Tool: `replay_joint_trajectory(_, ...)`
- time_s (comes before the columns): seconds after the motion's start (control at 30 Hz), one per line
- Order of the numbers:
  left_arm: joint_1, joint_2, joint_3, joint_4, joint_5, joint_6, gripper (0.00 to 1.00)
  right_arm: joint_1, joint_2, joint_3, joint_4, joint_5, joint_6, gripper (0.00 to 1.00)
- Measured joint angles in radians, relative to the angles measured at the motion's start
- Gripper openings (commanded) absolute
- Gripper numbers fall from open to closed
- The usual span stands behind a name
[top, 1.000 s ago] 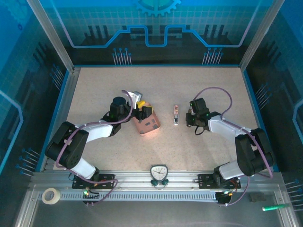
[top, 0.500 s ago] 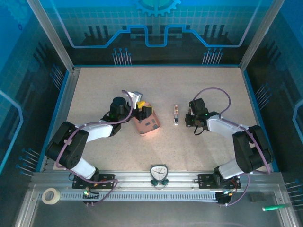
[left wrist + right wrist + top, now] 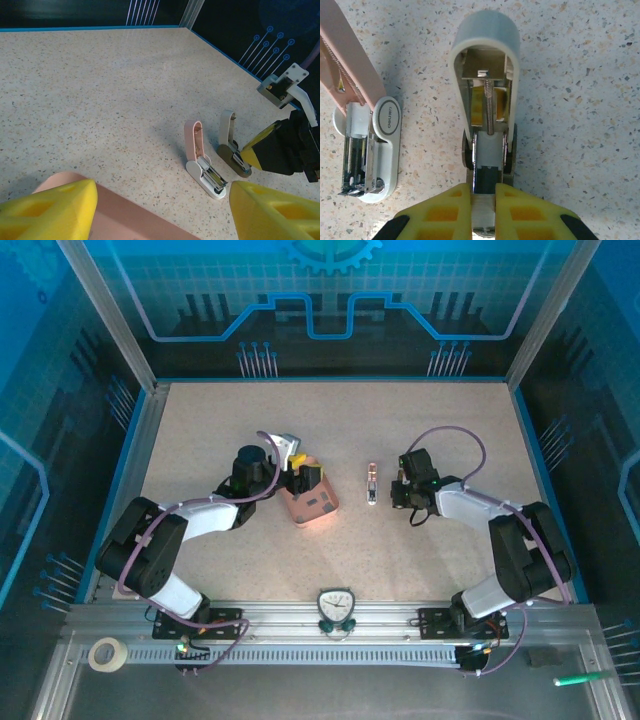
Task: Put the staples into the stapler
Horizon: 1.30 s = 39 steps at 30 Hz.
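Moved: the elbow of the right arm (image 3: 522, 552) has crept a little toward the middle of the desk (image 3: 450, 420). Both tools and everything on the desk sit where they were.
Right tool (image 3: 482, 194): clamped tight on a strip of staples at the metal rail of the grey stapler (image 3: 487, 115). That stapler's pale lid is flipped back, with the spring bared.
Pink stapler (image 3: 384, 131): lying on the desk just beside the grey one, to its left as the right wrist camera sees it. Its pink lid is swung open, its white base lies flat, and neither tool touches it.
Tray (image 3: 312, 508): salmon-pink, on the desk, well left of the pink stapler.
Left tool (image 3: 162, 200): yellow fingers spread wide and holding nothing, poised above the tray's far end.
Staples (image 3: 321, 506): a few dark specks in the tray look like them, though from above they are too small for me to be sure.
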Motion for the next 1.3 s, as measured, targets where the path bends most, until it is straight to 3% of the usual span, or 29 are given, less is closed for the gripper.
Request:
replay_joint_trajectory(0.53,0.000,0.000,-0.005,0.000,0.001,0.007,0.71,0.002,-0.031,0.006,-0.024,0.010,-0.005,0.14)
replay_joint_trajectory(0.73,0.000,0.007,-0.010,0.023,0.051,0.037,0.70,0.002,-0.072,0.039,-0.043,0.023,-0.016,0.14)
replay_joint_trajectory(1.3,0.000,0.043,-0.010,0.051,0.098,0.060,0.70,0.002,0.015,0.044,-0.054,0.021,-0.016,0.14)
